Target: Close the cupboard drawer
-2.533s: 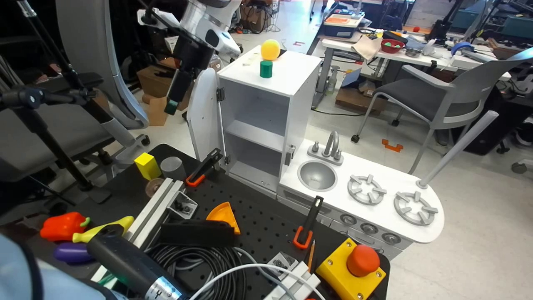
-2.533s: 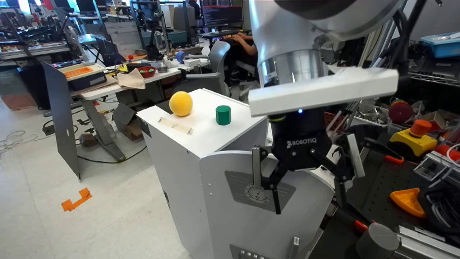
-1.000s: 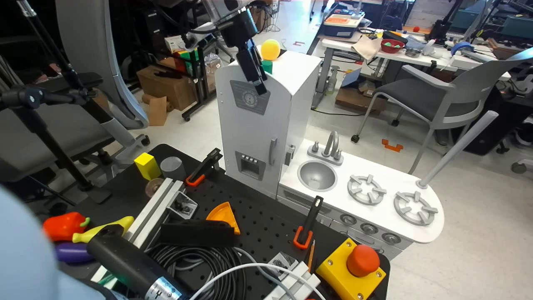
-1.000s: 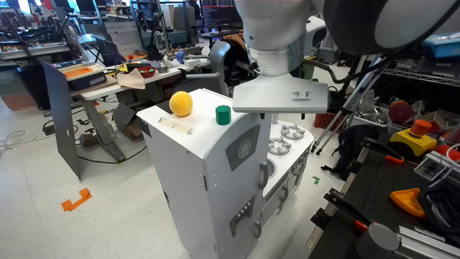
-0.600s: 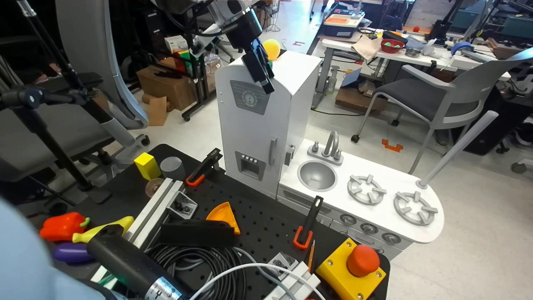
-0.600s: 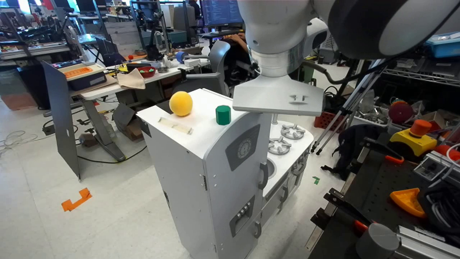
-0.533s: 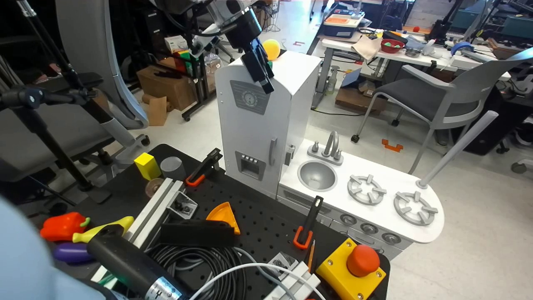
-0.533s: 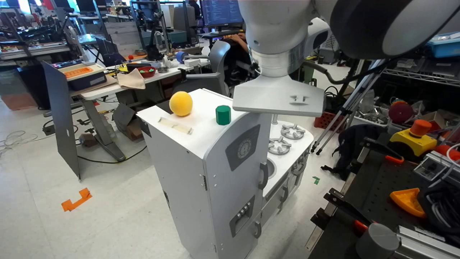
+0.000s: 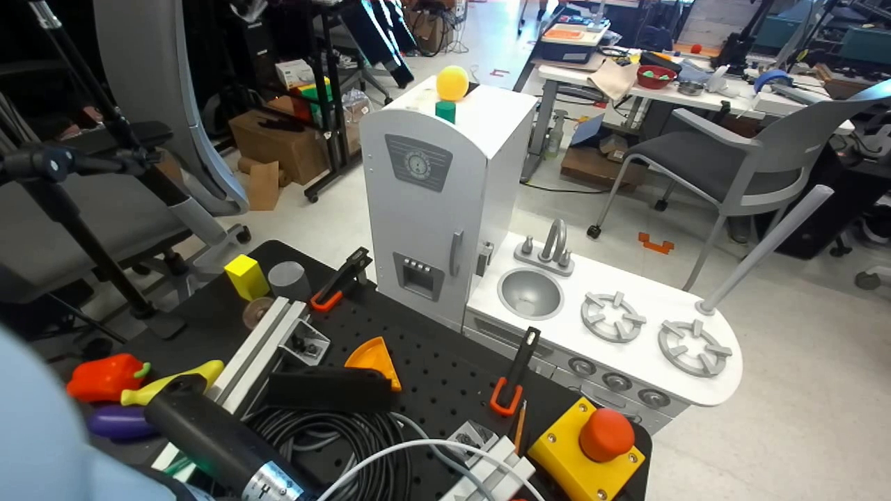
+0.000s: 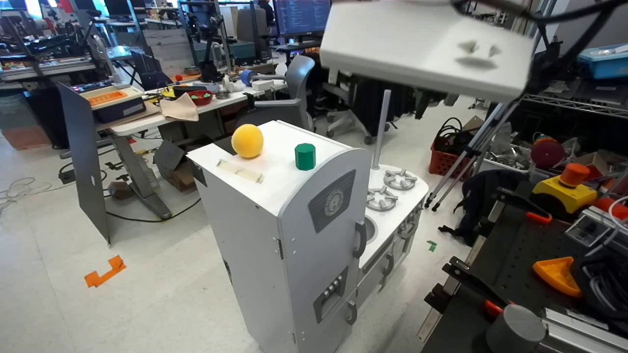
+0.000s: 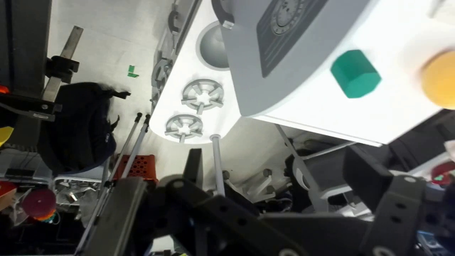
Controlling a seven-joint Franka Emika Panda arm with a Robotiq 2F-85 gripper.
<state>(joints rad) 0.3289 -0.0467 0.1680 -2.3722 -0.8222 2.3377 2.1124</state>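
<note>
The cupboard drawer (image 9: 418, 223), a tall white door panel with a round dial mark and a grey handle, lies flat against the front of the cupboard (image 9: 505, 181). In an exterior view, the drawer (image 10: 314, 260) also sits flush along the edges of the cupboard (image 10: 240, 240), and the inner shelf is hidden. The wrist view shows the drawer's upper part (image 11: 309, 46) from above. My gripper (image 9: 405, 66) is up above the cupboard's front, apart from the drawer. In the wrist view the gripper (image 11: 280, 169) has its fingers wide apart with nothing between them.
A yellow ball (image 9: 452, 83) and a green block (image 10: 305, 157) stand on the cupboard's top. The low white counter (image 9: 647, 299) with sink and burners adjoins the cupboard. A black perforated table (image 9: 431, 376) with clamps and a red stop button (image 9: 607, 435) lies in front.
The drawer stood wide open 2.5 s ago and has swung shut against the cupboard by 1.0 s ago. Since half a second ago, my gripper has moved up and away from the drawer.
</note>
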